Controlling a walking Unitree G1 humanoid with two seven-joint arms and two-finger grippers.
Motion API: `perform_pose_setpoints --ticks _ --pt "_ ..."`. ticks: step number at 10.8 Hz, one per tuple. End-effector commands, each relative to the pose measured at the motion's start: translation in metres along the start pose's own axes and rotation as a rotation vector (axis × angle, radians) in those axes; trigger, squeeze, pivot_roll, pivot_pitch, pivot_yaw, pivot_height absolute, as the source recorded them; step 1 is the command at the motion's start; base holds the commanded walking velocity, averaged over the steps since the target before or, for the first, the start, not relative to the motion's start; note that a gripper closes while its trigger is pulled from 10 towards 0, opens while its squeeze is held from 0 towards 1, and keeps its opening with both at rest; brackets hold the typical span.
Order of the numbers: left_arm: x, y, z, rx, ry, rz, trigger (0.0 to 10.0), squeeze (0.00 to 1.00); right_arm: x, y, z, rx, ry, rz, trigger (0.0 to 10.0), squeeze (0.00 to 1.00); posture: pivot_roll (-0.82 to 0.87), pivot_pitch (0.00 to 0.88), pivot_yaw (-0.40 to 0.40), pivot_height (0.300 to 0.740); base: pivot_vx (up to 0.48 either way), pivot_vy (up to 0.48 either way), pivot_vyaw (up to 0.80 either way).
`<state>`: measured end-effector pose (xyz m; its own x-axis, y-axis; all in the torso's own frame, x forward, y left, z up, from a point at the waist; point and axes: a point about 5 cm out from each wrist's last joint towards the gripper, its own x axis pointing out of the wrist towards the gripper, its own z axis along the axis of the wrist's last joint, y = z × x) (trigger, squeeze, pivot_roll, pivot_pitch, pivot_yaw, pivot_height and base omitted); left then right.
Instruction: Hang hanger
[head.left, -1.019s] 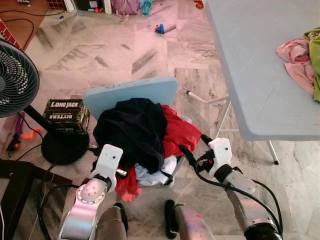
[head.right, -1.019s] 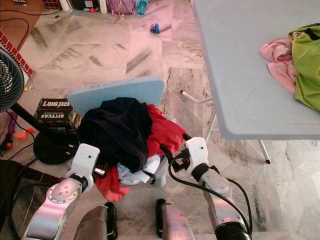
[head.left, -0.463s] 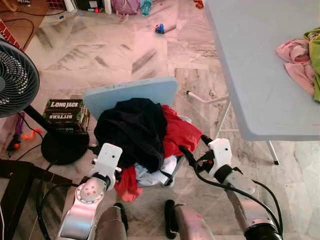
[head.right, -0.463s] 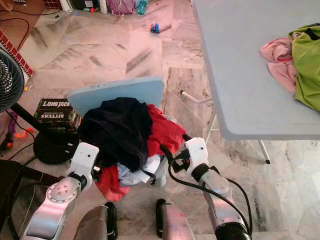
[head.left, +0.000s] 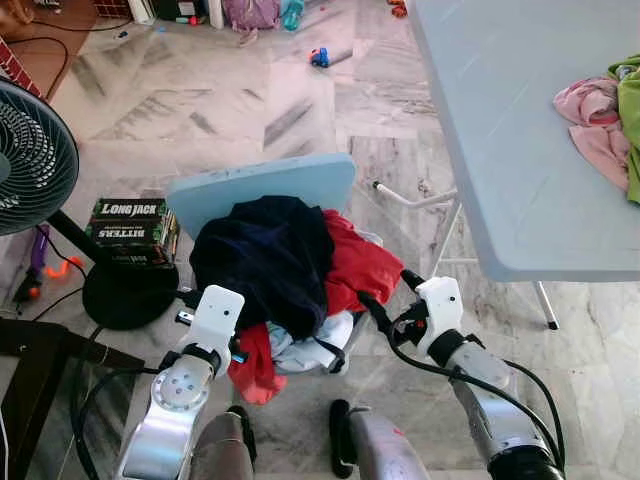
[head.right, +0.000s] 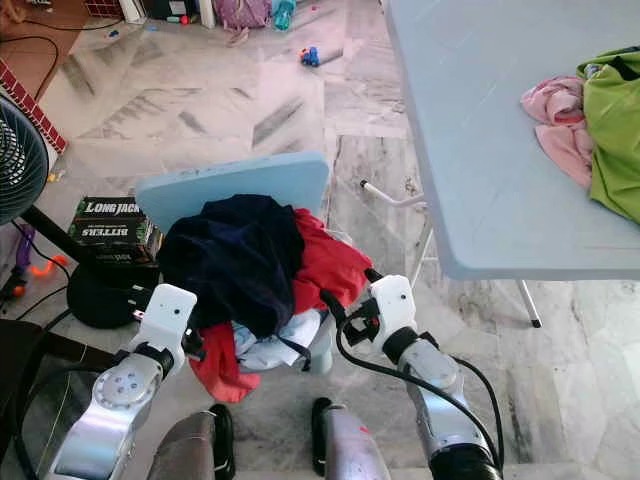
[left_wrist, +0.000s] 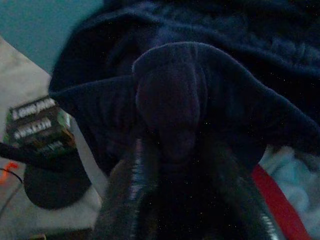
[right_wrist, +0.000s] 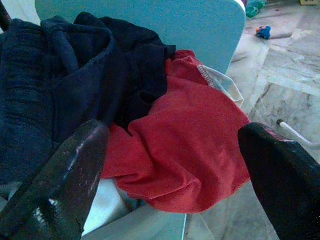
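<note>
A light blue chair (head.left: 270, 185) stands right before me, heaped with clothes: a dark navy garment (head.left: 265, 255) on top, a red garment (head.left: 355, 265) to its right, pale cloth underneath. My left gripper (left_wrist: 175, 150) is shut on a fold of the navy garment at the near left of the heap. At the heap's near right my right gripper (head.left: 388, 290) is open, its fingers (right_wrist: 65, 175) spread wide and facing the red garment (right_wrist: 190, 145) without touching it.
A grey folding table (head.left: 520, 150) fills the right side, with pink cloth (head.left: 590, 130) and green cloth (head.left: 630, 110) on it. A standing fan (head.left: 30, 155) and a Long Jack box (head.left: 130, 225) sit on the left. A dark low table (head.left: 30, 350) is at the near left.
The left gripper has tugged the navy garment's lower edge slightly, and the red cloth hanging below it has shifted. The right arm has stayed put.
</note>
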<state>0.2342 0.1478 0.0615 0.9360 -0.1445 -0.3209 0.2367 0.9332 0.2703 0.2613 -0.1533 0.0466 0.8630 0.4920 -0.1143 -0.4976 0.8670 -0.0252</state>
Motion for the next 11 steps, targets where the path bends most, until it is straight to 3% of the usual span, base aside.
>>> perform_pose_setpoints --ticks 1,2,4,6,7,8,9,10,11 --pt "-0.002 -0.001 -0.001 0.005 -0.018 0.013 0.0 0.0 -0.003 0.001 -0.005 -0.003 0.016 0.0 10.0 0.0 0.04 0.226 -0.062 0.74 0.0 0.0 0.0" --pt "-0.005 0.004 0.001 0.044 -0.119 0.093 0.0 0.0 -0.003 0.001 -0.005 -0.006 0.018 0.0 10.0 0.0 0.04 0.224 -0.067 0.74 0.0 0.0 0.0" --pt "-0.009 0.009 0.003 0.062 -0.191 0.153 0.0 0.0 -0.002 0.0 -0.005 -0.009 0.019 0.002 10.0 0.0 0.04 0.223 -0.073 0.74 0.0 0.0 0.0" --pt "-0.016 0.013 0.01 0.196 -0.336 0.214 0.0 0.0 0.0 -0.001 -0.003 -0.014 0.015 0.005 10.0 0.0 0.04 0.22 -0.076 0.74 0.0 0.0 0.0" --pt "-0.015 0.011 0.006 0.19 -0.328 0.193 0.0 0.0 0.001 -0.001 -0.003 -0.015 0.013 0.006 10.0 0.0 0.04 0.22 -0.077 0.74 0.0 0.0 0.0" --pt "-0.012 0.002 -0.006 0.209 -0.251 0.12 4.2 0.0 0.001 0.0 -0.003 -0.015 0.014 0.009 10.0 0.0 0.05 0.221 -0.079 0.74 0.0 0.0 0.0" --pt "-0.011 -0.003 -0.029 0.181 -0.109 0.079 8.9 0.0 0.0 0.001 -0.004 -0.017 0.016 0.014 10.0 0.0 0.04 0.222 -0.08 0.74 0.0 0.0 0.0" --pt "-0.011 -0.002 -0.041 0.201 -0.032 0.086 10.0 0.0 0.0 0.0 -0.003 -0.018 0.016 0.013 10.0 0.0 0.04 0.222 -0.08 0.74 0.0 0.0 0.0" --pt "-0.011 0.0 -0.04 0.174 -0.031 0.083 10.0 0.76 0.0 0.0 -0.003 -0.018 0.017 0.013 10.0 0.0 0.05 0.223 -0.082 0.74 0.0 0.0 0.0"
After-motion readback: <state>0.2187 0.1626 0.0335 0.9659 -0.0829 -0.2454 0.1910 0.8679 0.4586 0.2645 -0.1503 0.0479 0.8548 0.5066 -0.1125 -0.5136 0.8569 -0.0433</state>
